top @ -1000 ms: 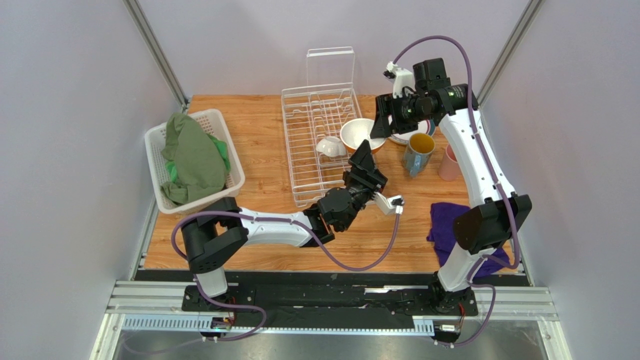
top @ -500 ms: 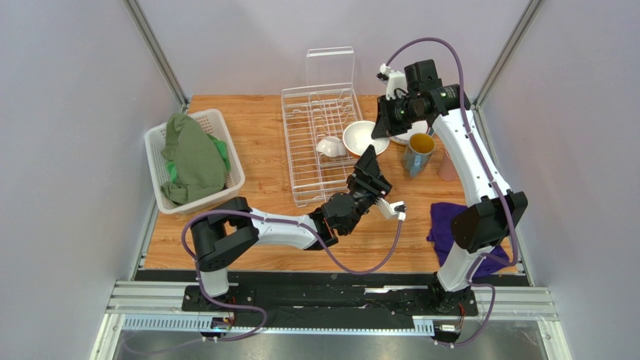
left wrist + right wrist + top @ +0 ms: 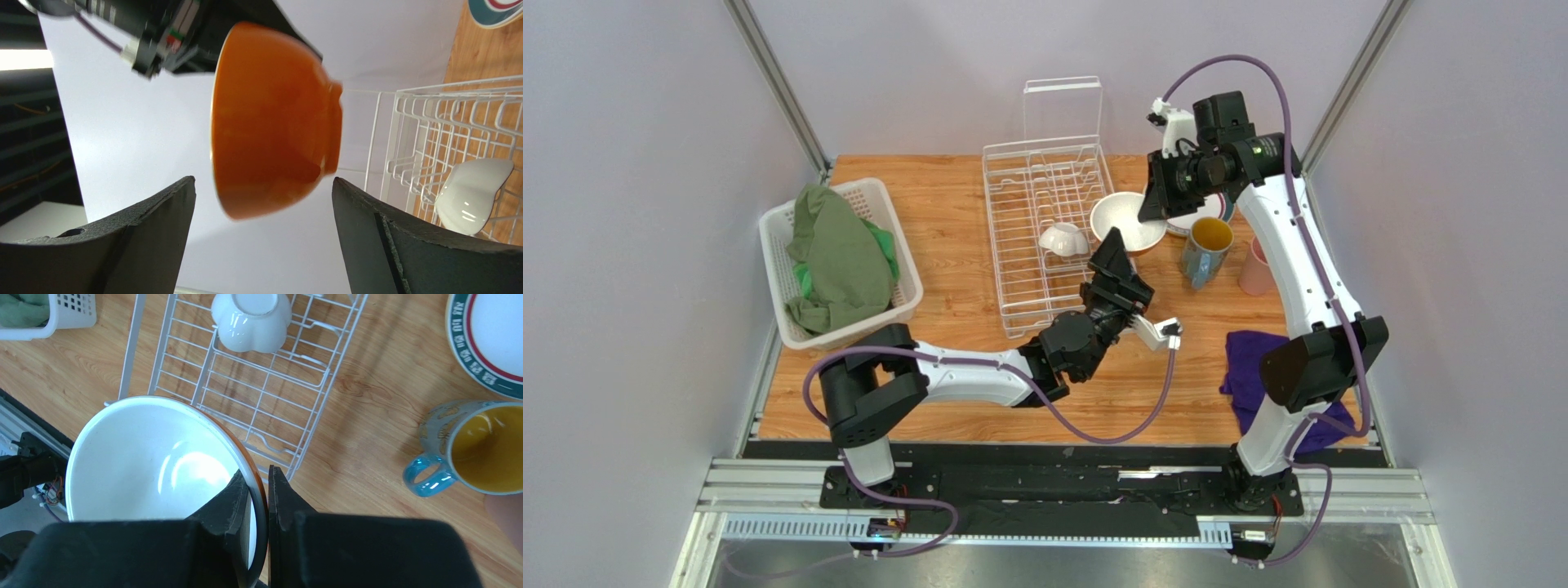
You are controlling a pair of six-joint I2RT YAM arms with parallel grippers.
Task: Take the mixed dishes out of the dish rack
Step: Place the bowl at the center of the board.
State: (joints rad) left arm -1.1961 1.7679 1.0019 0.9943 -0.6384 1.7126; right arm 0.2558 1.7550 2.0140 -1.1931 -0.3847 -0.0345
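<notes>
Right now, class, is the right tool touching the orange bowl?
Touching. The right wrist view shows the right tool clamped on the rim of the orange bowl, one side inside the rim, the other outside.

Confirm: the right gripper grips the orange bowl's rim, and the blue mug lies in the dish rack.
The mug part is wrong. The right gripper does grip the orange bowl by its rim, but the blue mug stands on the table beside the dish rack, not in it, as the right wrist view shows.
</notes>
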